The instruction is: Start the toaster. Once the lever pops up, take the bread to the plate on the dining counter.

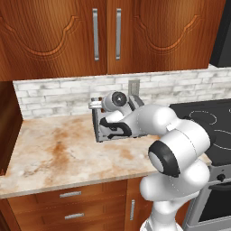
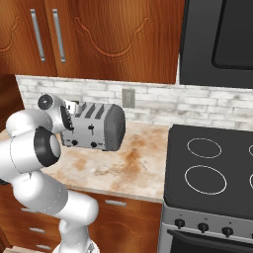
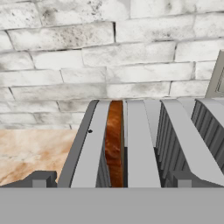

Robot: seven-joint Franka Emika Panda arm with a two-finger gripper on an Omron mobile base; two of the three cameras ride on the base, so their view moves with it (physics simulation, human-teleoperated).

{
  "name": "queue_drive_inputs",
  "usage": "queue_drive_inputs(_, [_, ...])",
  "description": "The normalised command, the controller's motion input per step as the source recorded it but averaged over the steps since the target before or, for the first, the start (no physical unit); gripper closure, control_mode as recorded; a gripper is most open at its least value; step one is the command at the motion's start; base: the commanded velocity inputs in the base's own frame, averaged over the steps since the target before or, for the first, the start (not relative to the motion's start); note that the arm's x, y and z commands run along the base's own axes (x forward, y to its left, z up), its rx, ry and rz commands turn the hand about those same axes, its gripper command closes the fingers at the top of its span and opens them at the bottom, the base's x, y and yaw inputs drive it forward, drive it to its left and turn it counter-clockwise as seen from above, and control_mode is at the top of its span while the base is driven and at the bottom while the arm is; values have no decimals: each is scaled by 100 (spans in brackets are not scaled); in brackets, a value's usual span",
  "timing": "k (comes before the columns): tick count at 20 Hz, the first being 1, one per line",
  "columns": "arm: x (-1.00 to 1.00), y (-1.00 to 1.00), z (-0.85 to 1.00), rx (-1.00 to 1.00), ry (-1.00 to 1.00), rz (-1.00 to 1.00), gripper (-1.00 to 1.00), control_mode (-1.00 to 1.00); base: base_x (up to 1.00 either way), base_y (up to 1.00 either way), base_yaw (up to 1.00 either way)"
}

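One bread [image 3: 114,144] slice sat mid-frame in our four-slot toaster [image 3: 144,144]; our gripper [image 3: 111,181] fingers stood wide apart, holding nothing.

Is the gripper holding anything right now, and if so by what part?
Nothing is held. The gripper is open above the toaster, its fingertips apart on either side; the bread sits in its slot, ungripped.

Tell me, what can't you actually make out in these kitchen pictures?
- The toaster: in the left base view the arm covers most of it.
- The bread: in the hand view just its crust edge shows in a slot; the rest sits inside.
- The gripper: fingertips mostly cut off at the bottom of the hand view.
- Lever position: too small to tell in the right base view.
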Motion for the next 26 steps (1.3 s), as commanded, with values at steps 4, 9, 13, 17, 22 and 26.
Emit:
queue_drive_inputs(4, [0,0,0,0,0,0,-100,-100,0,0,0])
queue_drive_inputs(9, [0,0,0,0,0,0,-100,-100,0,0,0])
queue_drive_inputs(13, [0,0,0,0,0,0,-100,-100,0,0,0])
queue_drive_inputs(17, [0,0,0,0,0,0,-100,-100,0,0,0])
queue_drive_inputs(22, [0,0,0,0,0,0,-100,-100,0,0,0])
queue_drive_inputs(26, [0,0,0,0,0,0,-100,-100,0,0,0])
